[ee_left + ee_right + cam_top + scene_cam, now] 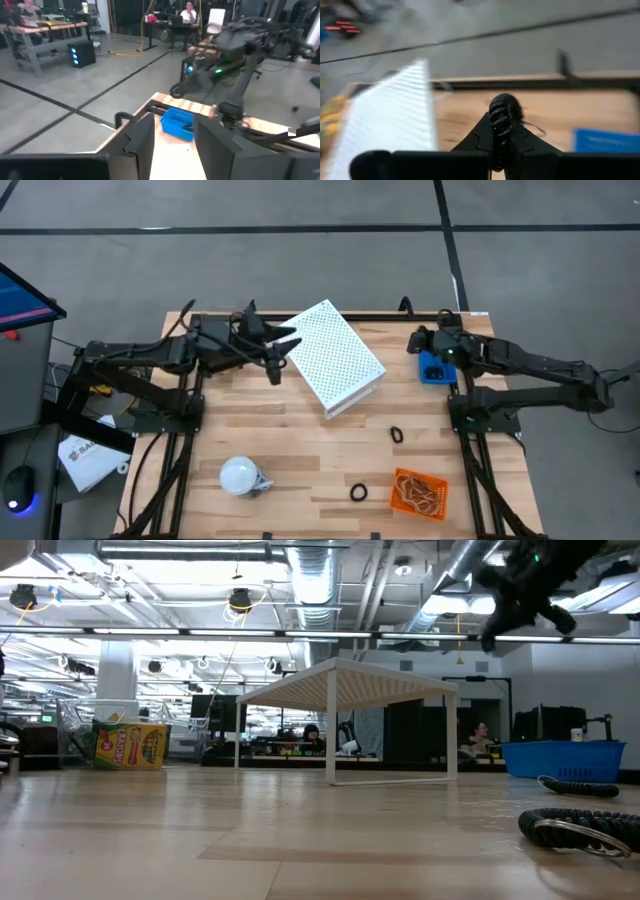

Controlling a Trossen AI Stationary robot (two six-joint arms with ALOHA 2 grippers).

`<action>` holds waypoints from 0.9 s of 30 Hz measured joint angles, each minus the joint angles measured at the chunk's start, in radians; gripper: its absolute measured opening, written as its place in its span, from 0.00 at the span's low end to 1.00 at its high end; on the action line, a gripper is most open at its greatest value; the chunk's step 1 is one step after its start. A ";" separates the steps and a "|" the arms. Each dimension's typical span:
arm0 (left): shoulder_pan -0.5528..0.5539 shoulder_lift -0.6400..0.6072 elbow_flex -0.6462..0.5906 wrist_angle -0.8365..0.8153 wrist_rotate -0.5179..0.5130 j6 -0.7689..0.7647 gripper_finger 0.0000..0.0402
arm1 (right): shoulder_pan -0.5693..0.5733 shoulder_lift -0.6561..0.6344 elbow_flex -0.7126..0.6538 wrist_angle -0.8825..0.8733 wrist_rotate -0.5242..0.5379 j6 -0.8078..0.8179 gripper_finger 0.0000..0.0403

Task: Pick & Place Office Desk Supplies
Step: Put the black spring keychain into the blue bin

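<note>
My right gripper (500,131) is shut on a black coiled ring (501,114), raised over the table's far right part, just left of the blue tray (437,368). My left gripper (283,350) hovers open beside the left side of the white perforated box (332,358); its fingers (142,142) touch nothing. Two more black rings (396,435) (359,492) lie flat on the wood. Tan rubber bands fill an orange tray (418,492). A yellow-and-green crayon box (130,745) stands at the far left; the left arm hides it in the high view. My right gripper pinches the black coiled ring (500,120) between its two fingertips. The ring stands up past the fingertips and is lifted clear of the table. Which part of the loop it has does not show.
The white perforated box sits askew in the table's far middle between the two arms. A white bulb-like object (240,475) lies near the front left. The blue tray (560,755) stands at the far right edge. Bare wood stretches across the middle front (300,440).
</note>
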 joint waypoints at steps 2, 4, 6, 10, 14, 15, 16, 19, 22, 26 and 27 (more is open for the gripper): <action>-0.006 -0.023 -0.044 0.013 0.005 -0.038 0.31 | -0.033 0.007 -0.014 -0.074 0.000 0.070 0.02; -0.007 -0.038 -0.084 0.016 0.005 -0.078 0.32 | -0.056 0.016 -0.028 -0.108 -0.001 0.139 0.02; -0.016 -0.043 -0.120 0.019 0.004 -0.114 0.32 | -0.073 0.029 -0.046 -0.144 -0.001 0.201 0.02; -0.032 -0.037 -0.186 0.078 0.004 -0.162 0.31 | -0.119 0.068 -0.071 -0.160 -0.011 0.239 0.02; -0.044 -0.028 -0.255 0.199 0.004 -0.192 0.31 | -0.171 0.104 -0.116 -0.181 -0.071 0.280 0.02; -0.048 -0.028 -0.267 0.230 0.004 -0.194 0.31 | -0.176 0.113 -0.130 -0.200 -0.077 0.308 0.02; -0.053 -0.028 -0.274 0.250 0.003 -0.194 0.31 | -0.178 0.121 -0.145 -0.215 -0.078 0.333 0.02; -0.061 -0.029 -0.286 0.260 0.002 -0.194 0.31 | -0.177 0.128 -0.187 -0.209 -0.076 0.393 0.03; -0.065 -0.029 -0.287 0.264 0.001 -0.194 0.30 | -0.177 0.128 -0.218 -0.224 -0.072 0.421 0.06; -0.065 -0.029 -0.287 0.263 0.001 -0.197 0.31 | -0.177 0.126 -0.267 -0.233 -0.083 0.510 0.13; -0.065 -0.029 -0.288 0.263 0.001 -0.196 0.31 | -0.177 0.126 -0.274 -0.240 -0.093 0.533 0.15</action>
